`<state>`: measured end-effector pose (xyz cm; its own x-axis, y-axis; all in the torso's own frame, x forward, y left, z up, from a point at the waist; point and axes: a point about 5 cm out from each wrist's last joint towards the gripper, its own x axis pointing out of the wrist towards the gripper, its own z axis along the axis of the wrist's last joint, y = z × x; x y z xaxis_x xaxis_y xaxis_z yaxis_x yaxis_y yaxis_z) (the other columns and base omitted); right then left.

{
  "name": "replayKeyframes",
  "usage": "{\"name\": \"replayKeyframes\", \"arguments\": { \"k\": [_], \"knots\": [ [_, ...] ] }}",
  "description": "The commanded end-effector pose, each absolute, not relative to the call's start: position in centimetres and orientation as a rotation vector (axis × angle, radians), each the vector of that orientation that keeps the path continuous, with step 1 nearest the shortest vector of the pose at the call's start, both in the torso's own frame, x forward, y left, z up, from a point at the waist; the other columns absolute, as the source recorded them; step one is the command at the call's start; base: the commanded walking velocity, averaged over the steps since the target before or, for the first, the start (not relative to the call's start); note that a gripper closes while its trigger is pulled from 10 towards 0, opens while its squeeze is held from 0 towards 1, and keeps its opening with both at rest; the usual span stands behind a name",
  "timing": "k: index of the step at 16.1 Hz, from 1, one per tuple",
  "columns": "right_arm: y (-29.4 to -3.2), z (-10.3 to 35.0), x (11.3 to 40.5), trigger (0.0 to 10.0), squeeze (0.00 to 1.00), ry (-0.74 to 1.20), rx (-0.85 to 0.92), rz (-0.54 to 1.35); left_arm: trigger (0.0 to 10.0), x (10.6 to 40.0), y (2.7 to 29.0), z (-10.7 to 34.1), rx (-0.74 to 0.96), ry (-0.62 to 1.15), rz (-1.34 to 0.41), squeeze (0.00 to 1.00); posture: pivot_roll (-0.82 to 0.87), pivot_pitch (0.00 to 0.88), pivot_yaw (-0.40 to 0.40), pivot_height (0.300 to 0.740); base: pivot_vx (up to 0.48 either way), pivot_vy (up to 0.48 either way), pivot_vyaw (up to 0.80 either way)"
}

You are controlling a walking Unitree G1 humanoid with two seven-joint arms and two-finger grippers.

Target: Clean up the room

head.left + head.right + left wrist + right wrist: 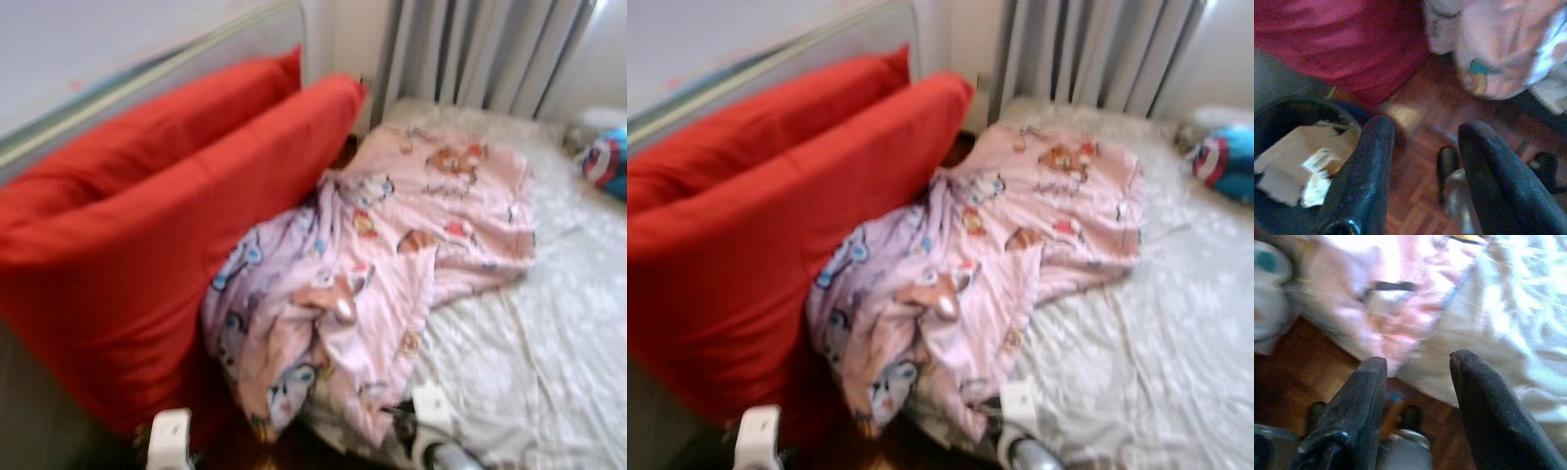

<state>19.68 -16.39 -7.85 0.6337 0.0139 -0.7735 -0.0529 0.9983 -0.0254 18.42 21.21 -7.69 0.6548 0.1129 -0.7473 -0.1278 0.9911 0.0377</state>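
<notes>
A pink blanket point(382, 264) printed with cartoon animals lies crumpled across the middle of the left eye view, its lower end hanging off the near edge of the bed point(549, 343), whose wrinkled white sheet fills the lower right of the frame. Two large red cushions point(147, 235) lean one behind the other along the left side, touching the blanket's left edge, with a pale wall and a metal rail behind them at the upper left. Grey curtains point(470, 49) hang at the top centre, and a blue, red and white item point(607, 162) lies at the right edge; blur hides what it is. In the left wrist view the left gripper point(1422, 142) hangs above a dark wooden floor point(1420, 112), its two black fingers well apart with nothing between them. Beside one finger sits a dark round bin point(1283, 112) holding pieces of brown cardboard point(1288, 156) and some crumpled white paper point(1317, 166). The red cushion and the hanging blanket corner show beyond it. In the right wrist view the right gripper point(1418, 367) is likewise spread wide and holds nothing, poised over the bed's edge where the blanket's hem meets the white sheet, with the floor below.
</notes>
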Motion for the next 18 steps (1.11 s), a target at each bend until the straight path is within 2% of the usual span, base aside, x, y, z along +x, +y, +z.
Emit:
{"name": "replayKeyframes", "arguments": {
  "k": [1,3,4,7,12,18],
  "knots": [
    [-15.8,-7.1,21.0,10.0,0.0,0.828,-0.049,0.058,10.0,18.0,21.6,-7.7,-0.029,0.831,0.157,0.0,0.06,0.052,-0.007,0.74,0.0,0.0,0.0],
    [-15.7,-6.2,22.4,10.0,0.0,0.764,-0.05,0.063,10.0,18.2,21.5,-7.5,-0.04,0.79,0.163,0.0,0.05,0.057,-0.01,0.74,0.0,0.0,0.0],
    [-15.4,-4.8,24.3,10.0,0.0,0.675,-0.056,0.079,10.0,18.4,21.5,-7.2,-0.058,0.732,0.163,0.0,0.04,0.062,-0.014,0.74,0.0,0.0,0.0],
    [-14.3,-2.0,27.3,10.0,0.0,0.482,-0.019,0.113,10.0,18.8,21.4,-6.7,-0.077,0.644,0.151,0.0,0.04,0.066,-0.017,0.74,0.0,0.0,0.0],
    [-13.4,-1.2,27.8,10.0,0.0,0.401,-0.036,0.165,10.0,18.8,21.3,-6.5,-0.086,0.616,0.141,0.0,0.03,0.07,-0.017,0.74,0.0,0.0,0.0],
    [-13.3,-1.3,27.5,10.0,0.0,0.402,-0.035,0.174,10.0,18.8,21.4,-6.4,-0.083,0.606,0.137,0.0,0.04,0.07,-0.017,0.74,0.0,0.0,0.8]
  ]
}}
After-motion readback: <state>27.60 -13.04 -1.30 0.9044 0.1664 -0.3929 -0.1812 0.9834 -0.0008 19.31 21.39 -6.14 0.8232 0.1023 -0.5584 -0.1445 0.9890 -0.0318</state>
